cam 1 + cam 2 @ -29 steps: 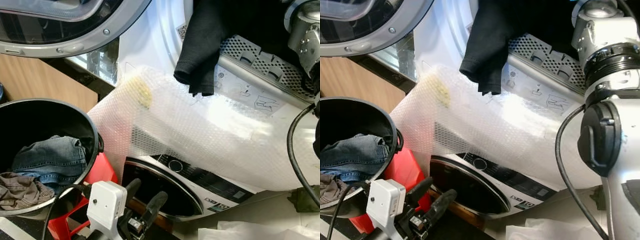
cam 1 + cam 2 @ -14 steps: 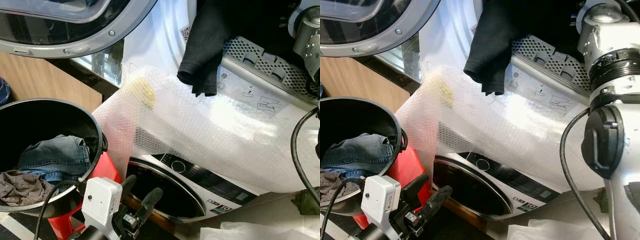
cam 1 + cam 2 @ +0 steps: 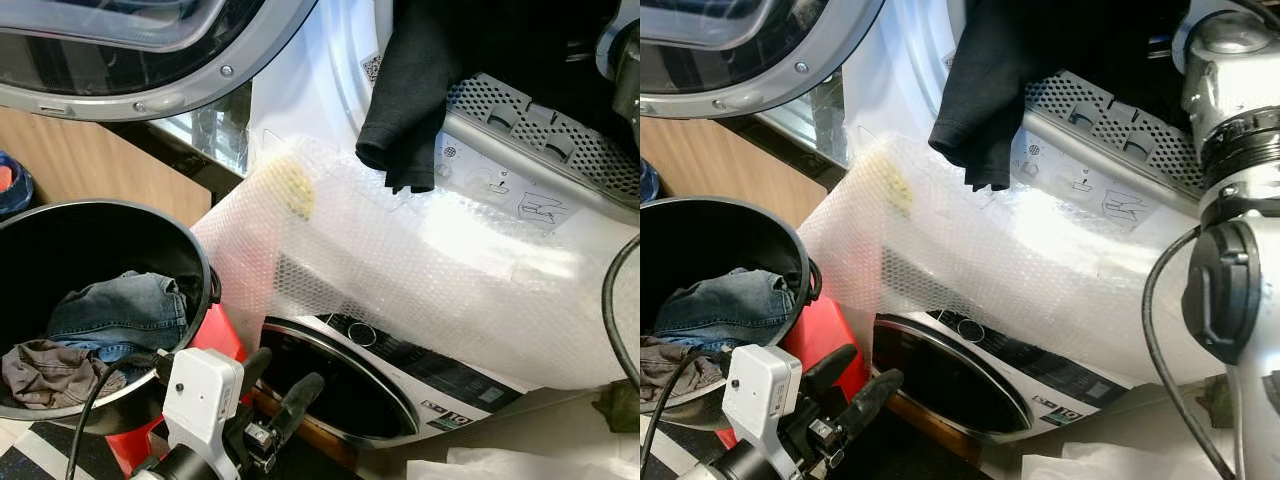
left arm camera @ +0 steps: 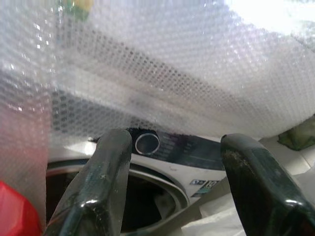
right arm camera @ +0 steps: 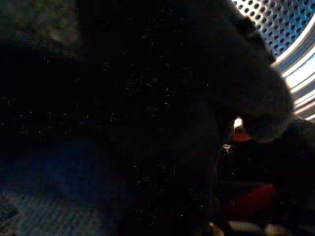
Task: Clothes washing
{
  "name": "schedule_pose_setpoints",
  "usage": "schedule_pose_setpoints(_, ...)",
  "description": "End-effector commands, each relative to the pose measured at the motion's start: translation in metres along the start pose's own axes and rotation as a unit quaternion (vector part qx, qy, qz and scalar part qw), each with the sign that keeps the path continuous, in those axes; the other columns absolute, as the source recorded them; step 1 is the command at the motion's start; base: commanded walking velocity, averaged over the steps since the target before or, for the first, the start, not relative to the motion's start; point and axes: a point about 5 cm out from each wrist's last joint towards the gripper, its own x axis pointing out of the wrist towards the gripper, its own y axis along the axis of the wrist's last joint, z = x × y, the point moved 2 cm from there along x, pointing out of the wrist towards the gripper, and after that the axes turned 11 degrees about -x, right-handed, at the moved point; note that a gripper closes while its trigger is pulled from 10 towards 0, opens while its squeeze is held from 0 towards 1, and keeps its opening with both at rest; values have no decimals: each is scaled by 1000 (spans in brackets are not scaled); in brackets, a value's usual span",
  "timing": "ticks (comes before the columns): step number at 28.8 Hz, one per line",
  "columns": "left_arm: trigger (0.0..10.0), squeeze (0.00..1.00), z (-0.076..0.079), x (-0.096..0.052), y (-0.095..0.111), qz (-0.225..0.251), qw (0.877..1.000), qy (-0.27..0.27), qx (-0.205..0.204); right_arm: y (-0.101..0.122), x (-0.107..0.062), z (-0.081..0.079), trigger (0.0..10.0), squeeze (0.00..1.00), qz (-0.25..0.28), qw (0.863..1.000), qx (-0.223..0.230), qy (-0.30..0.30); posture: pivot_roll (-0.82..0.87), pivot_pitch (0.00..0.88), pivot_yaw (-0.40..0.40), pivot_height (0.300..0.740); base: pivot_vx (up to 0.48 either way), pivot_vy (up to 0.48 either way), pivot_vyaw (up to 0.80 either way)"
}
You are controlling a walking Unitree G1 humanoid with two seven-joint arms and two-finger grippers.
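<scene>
- Black garment (image 3: 420,80) draped over the lip of the upper drum opening, a sleeve-like end dangling down onto the bubble wrap (image 3: 420,270), most of the cloth already inside the dark drum (image 3: 1110,50).
- Right arm (image 3: 1230,200) reaching up into that opening; wrist view there all dark cloth with a slice of perforated drum wall (image 5: 280,19) at the edge. Cannot tell how its fingers stand.
- Left gripper (image 3: 275,400) low and near, fingers (image 4: 106,182) spread apart with nothing between them, aimed at the lower machine's control dial (image 4: 147,143) and round door (image 3: 940,385).
- Black bin (image 3: 195,290) on the near left, jeans (image 3: 120,312) and a grey-brown garment (image 3: 50,365) inside, waiting their turn.
- Upper machine's door (image 3: 150,50) swung open on the far left.
- Judgement: step in hand is getting the black garment fully into the drum.
- To do it well: push deep toward the back, not just over the lip, so the hanging end follows.
- Worth checking that no cloth trails across the rim, or the door may catch it.
- Risk: the loose end sliding back out over the slick bubble wrap.
- Left gripper well placed for the bin next.
</scene>
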Motion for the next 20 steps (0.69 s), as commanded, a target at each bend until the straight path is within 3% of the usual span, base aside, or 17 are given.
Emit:
schedule_pose_setpoints(1,10000,0,6,-2,0,-10,1000,-19,-8,-20,0,20,10000,1000,-32,999,-23,-15,98,189,-247,740,0,0,0)
schedule_pose_setpoints(9,10000,0,10,-1,2,-12,999,-47,7,-28,-2,25,10000,1000,-43,998,-31,26,101,178,-244,740,0,0,0)
schedule_pose_setpoints(10,10000,0,11,-1,2,-11,999,-51,13,-29,-2,24,10000,910,-41,998,-23,34,102,175,-243,740,0,0,0)
schedule_pose_setpoints(11,10000,0,11,-1,2,-11,998,-53,15,-30,-2,24,10000,910,-39,998,-18,37,103,174,-243,740,0,0,0)
schedule_pose_setpoints(12,10000,0,11,0,3,-10,998,-53,24,-31,-2,21,10000,0,-39,998,-10,58,107,169,-243,740,0,0,0)
schedule_pose_setpoints(14,10000,0,12,1,2,-13,998,-57,29,-35,-3,21,10000,0,-43,997,6,70,109,165,-240,740,0,0,0)
schedule_pose_setpoints(20,10000,0,12,3,4,-15,997,-60,39,-30,-10,21,10000,0,11,993,30,116,116,142,-226,740,0,0,0)
